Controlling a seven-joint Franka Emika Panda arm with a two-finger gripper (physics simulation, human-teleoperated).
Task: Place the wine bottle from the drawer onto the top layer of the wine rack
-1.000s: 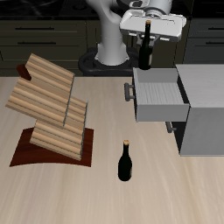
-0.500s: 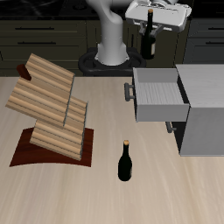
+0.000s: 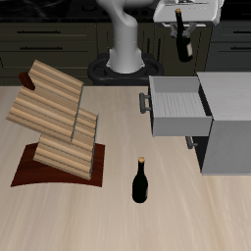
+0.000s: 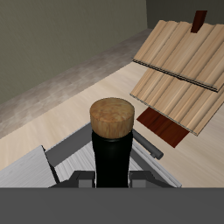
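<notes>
The drawer (image 3: 176, 106) stands pulled out of the grey cabinet (image 3: 227, 123), its white inside bare and its bar handle (image 3: 144, 102) facing the wine rack (image 3: 55, 123). A strip of bare bench (image 3: 186, 211) lies between that handle and the rack, and a wider bare stretch runs along the near edge. A second dark bottle (image 3: 140, 181) stands upright alone there, just past the rack's reddish base (image 3: 29, 167) and well apart from the drawer.

The rack sits nearer the bench's middle than its far edge, its ribbed slabs stacked in a zigzag. The top layer (image 3: 51, 85) is the widest slab, tilted, with nothing on it.

High above the far side of the cabinet, the tool (image 3: 184, 22) is closed on the wine bottle (image 3: 183, 41), gripping it by the neck. The bottle hangs below the tool, slightly tilted, clear of the drawer and of the cabinet top, with open air all round it.

In the wrist view the bottle's tan cork (image 4: 112, 115) fills the middle, with the dark neck (image 4: 112, 157) running down from it. Beyond it lie the drawer's pale rim (image 4: 66, 151), the ribbed wooden slabs (image 4: 184, 66) and a corner of the dark base (image 4: 166, 127). The fingertips themselves show either side of the neck in this view.
</notes>
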